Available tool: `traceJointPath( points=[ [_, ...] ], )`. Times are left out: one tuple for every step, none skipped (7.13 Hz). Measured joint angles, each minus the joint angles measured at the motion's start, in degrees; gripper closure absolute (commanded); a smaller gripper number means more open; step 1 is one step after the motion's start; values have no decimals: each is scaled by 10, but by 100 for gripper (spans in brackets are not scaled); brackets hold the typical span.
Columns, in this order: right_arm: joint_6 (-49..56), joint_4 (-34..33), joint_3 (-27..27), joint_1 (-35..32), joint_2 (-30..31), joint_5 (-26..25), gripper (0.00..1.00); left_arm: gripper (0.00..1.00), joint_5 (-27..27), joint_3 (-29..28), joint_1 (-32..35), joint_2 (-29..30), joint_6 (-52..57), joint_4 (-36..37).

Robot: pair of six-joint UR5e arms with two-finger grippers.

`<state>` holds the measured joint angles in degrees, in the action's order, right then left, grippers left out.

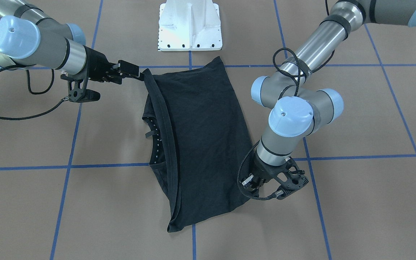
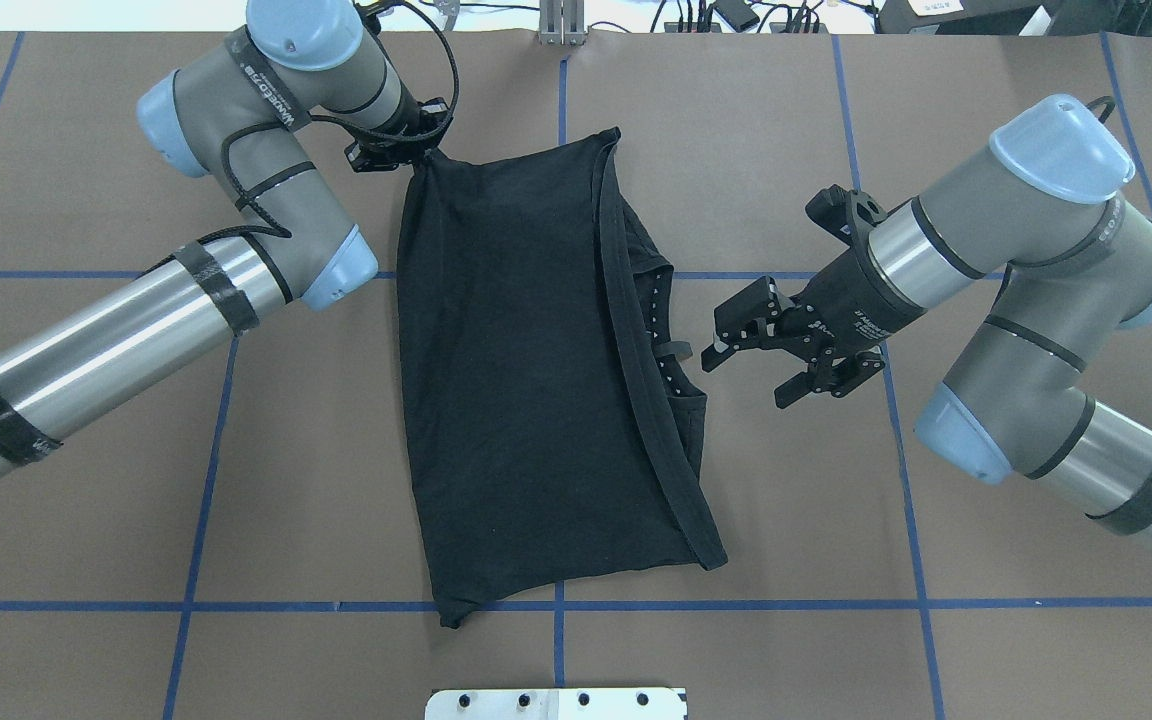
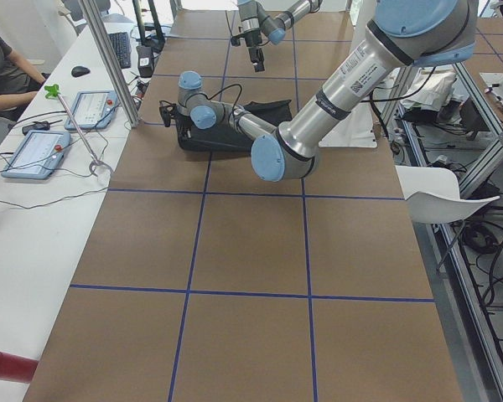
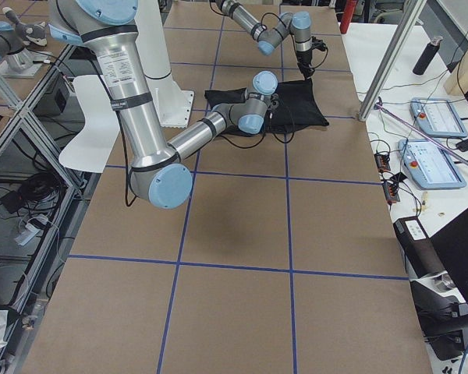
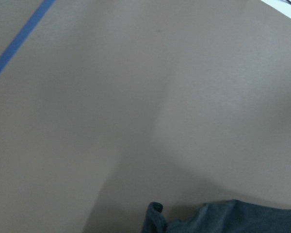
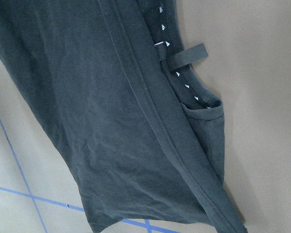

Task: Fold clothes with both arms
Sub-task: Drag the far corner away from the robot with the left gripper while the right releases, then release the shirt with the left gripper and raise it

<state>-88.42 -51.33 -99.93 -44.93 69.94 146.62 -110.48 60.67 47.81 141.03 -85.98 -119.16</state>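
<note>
Overhead exterior: left gripper [image 2: 421, 152] pinches shirt [image 2: 516, 380] corner near far edge, probably dragging it; right gripper [image 2: 748, 358] hovers beside, fingers spread.

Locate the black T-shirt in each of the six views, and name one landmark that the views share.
Front-facing: T-shirt in the centre.
Overhead: T-shirt in the centre, slightly left.
Exterior left: T-shirt upper middle, far off.
Exterior right: T-shirt upper middle, far off.
Left wrist: T-shirt corner at the bottom edge.
Right wrist: T-shirt fills left and middle.
Landmark: white base pedestal, near the T-shirt in all four exterior views.
</note>
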Motion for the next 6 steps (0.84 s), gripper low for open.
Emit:
traceJointPath(
  points=[
    [0, 1, 0, -1, 0, 0, 0, 100, 0, -22, 0, 11, 0, -24],
    [-1, 1, 0, -2, 1, 0, 0, 100, 1, -36, -1, 20, 0, -42],
    [-1, 1, 0, -3, 1, 0, 0, 100, 1, -45, -1, 30, 0, -50],
    [-1, 1, 0, -4, 2, 1, 0, 100, 1, -55, -1, 42, -1, -55],
    [-1, 1, 0, -5, 2, 1, 0, 100, 1, -66, -1, 53, -1, -68],
    [-1, 2, 0, -5, 3, 1, 0, 100, 1, -80, -1, 60, -1, -89]
  ],
)
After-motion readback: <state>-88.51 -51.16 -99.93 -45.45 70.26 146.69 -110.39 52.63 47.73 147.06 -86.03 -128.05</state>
